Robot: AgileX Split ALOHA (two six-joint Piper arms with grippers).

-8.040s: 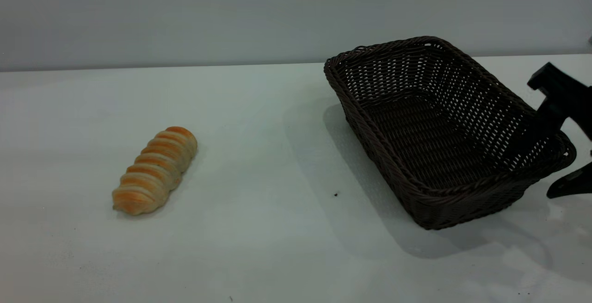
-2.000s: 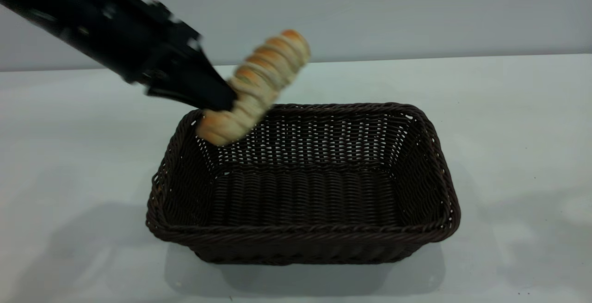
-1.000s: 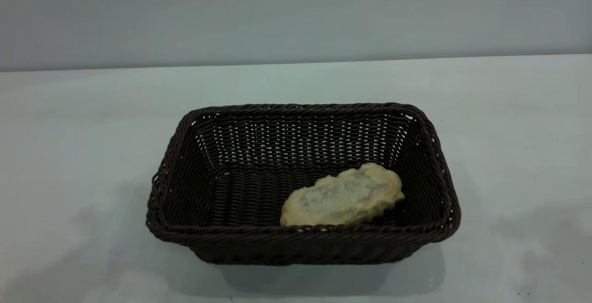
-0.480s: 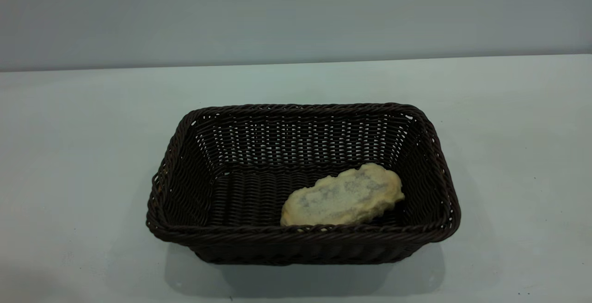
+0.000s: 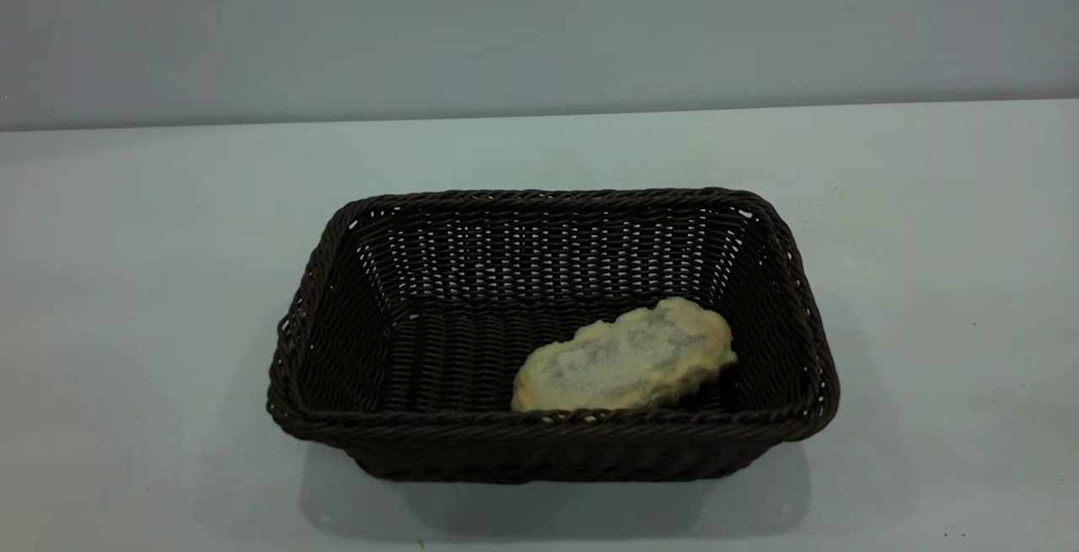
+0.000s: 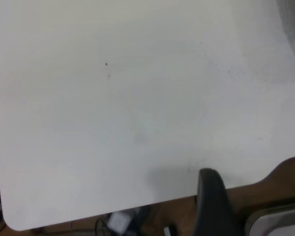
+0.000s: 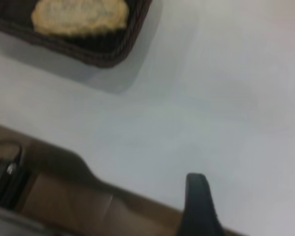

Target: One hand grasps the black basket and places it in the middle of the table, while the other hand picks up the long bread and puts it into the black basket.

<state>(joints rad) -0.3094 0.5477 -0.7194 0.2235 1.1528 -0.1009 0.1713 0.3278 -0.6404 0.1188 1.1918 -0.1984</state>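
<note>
Centrally on the counter (image 5: 135, 282), the black basket (image 5: 552, 451) is set with its long sides parallel to the counter's front and back edges, well apart from the left and right edges. Its braided rim is level, its open-weave walls flare outward, and a shadow is cast beneath it toward the front edge.

Inside it, the long bread (image 5: 622, 358) is laid on the woven floor in the part nearer the front edge and toward the right-hand short wall. The loaf is turned over, so that its flat pale beige underside with greyish mottling is shown upward. It lies slightly askew, one end close to the front wall and the other raised toward the right wall; whether a wall is actually touched cannot be told.

Neither arm is seen in the exterior view. In the left wrist view only bare counter, a rounded corner of it and one dark finger of the left gripper (image 6: 212, 206) at the picture's margin are shown, above the counter's edge; whether that gripper is spread or closed cannot be told, and nothing is seen in it. In the right wrist view a corner of the basket with the loaf is seen far off, and a single dark finger of the right gripper (image 7: 199, 206) is seen past the counter's edge; its state likewise cannot be told.
</note>
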